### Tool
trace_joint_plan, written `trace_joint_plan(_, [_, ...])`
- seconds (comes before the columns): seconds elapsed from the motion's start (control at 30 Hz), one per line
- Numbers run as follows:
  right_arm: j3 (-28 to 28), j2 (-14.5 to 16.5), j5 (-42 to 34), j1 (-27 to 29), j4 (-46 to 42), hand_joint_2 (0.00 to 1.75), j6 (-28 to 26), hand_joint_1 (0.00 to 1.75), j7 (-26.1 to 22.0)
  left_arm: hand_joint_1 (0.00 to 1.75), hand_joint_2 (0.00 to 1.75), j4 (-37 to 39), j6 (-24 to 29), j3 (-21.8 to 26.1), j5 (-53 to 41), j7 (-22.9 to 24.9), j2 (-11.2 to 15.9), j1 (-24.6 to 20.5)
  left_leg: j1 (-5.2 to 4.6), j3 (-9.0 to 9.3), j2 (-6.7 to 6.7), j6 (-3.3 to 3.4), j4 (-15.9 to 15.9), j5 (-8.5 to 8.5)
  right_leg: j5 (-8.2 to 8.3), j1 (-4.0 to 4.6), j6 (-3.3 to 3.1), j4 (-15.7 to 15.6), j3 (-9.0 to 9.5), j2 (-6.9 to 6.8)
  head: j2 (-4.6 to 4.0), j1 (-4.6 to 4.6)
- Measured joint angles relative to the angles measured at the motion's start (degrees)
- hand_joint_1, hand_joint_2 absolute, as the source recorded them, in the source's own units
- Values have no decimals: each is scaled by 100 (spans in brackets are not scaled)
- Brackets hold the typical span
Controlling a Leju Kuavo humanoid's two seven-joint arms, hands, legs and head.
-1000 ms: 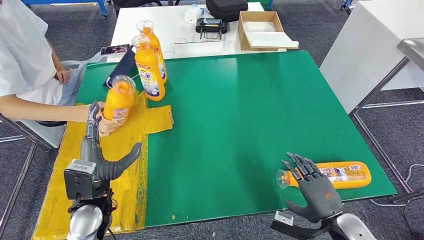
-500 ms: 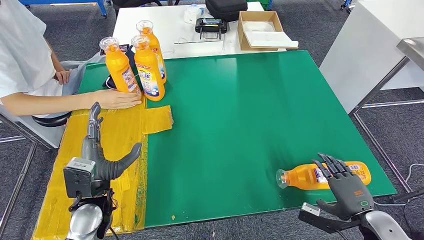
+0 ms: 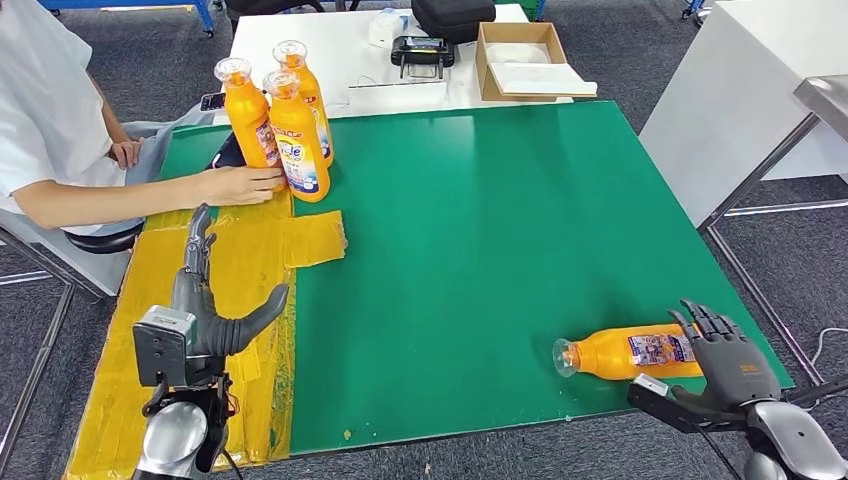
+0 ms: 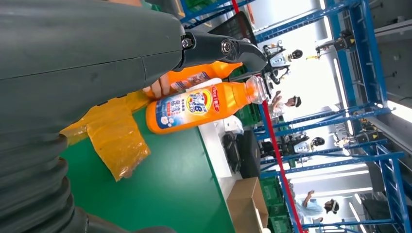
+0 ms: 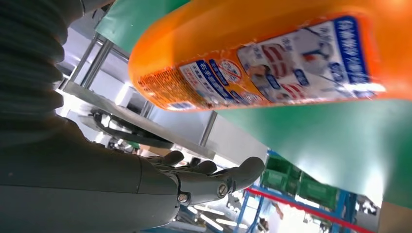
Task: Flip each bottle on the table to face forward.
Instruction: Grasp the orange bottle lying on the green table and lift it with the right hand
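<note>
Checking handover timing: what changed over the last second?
The person's hand carried a third bottle to the far left of the mat, stood it beside the two upright ones and now rests at its base. The right hand, open, slid from the lying bottle's neck toward its base end. The left hand barely moved; the lying bottle stayed put.

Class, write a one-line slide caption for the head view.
Right hand open at the lying bottle's base; a person's hand steadies one of three upright bottles on the green table.
</note>
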Motion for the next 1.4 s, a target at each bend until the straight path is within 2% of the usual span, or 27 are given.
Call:
trace_joint_plan(0.6, [78, 293, 377, -781, 1168, 175, 49, 3, -33, 0, 175, 138, -24, -22, 107, 10, 0, -89, 1, -1, 1, 0, 0, 0, 0, 1, 0, 0, 1, 0, 0, -1])
trace_joint_plan(0.63, [91, 312, 393, -841, 1236, 175, 45, 23, -37, 0, 175, 149, -29, -24, 119, 10, 0, -99, 1, 0, 3, 0, 0, 0, 0, 1, 0, 0, 1, 1, 0, -1])
trace_joint_plan(0.73, [154, 372, 452, -1051, 1495, 175, 36, 125, -44, 0, 175, 193, -50, -44, 136, 11, 0, -148, 2, 4, 8, 0, 0, 0, 1, 1, 0, 0, 2, 2, 0, 0])
trace_joint_plan(0.77, [183, 384, 465, -1104, 1576, 175, 36, 144, -48, 0, 175, 209, -54, -53, 139, 11, 0, -163, 2, 5, 8, 0, 0, 1, 1, 1, 0, 0, 3, 2, 0, 0])
trace_joint_plan(0.87, [273, 402, 486, -1246, 1796, 175, 62, 160, -70, 0, 175, 251, -60, -73, 153, 11, 0, -187, 1, 7, 8, 1, 0, 1, 1, 1, 0, 0, 5, 2, 0, 1])
trace_joint_plan(0.93, [331, 403, 489, -1334, 1917, 175, 86, 164, -87, 0, 175, 273, -63, -88, 162, 11, 0, -197, 1, 10, 8, 1, 0, 1, 2, 1, 0, 0, 6, 2, 0, 1])
trace_joint_plan(1.27, [499, 373, 463, -1588, 2222, 175, 113, 173, -130, 0, 175, 331, -64, -118, 192, 11, -2, -205, 1, 16, 4, 3, 1, 2, 1, 1, 0, 0, 13, 1, 0, 1])
trace_joint_plan(1.4, [520, 400, 444, -1605, 2231, 175, -160, 175, -178, 0, 175, 331, -58, -118, 209, 13, -2, -201, 1, 15, 5, 2, 1, 2, 1, 1, 1, 0, 16, 1, 0, 1])
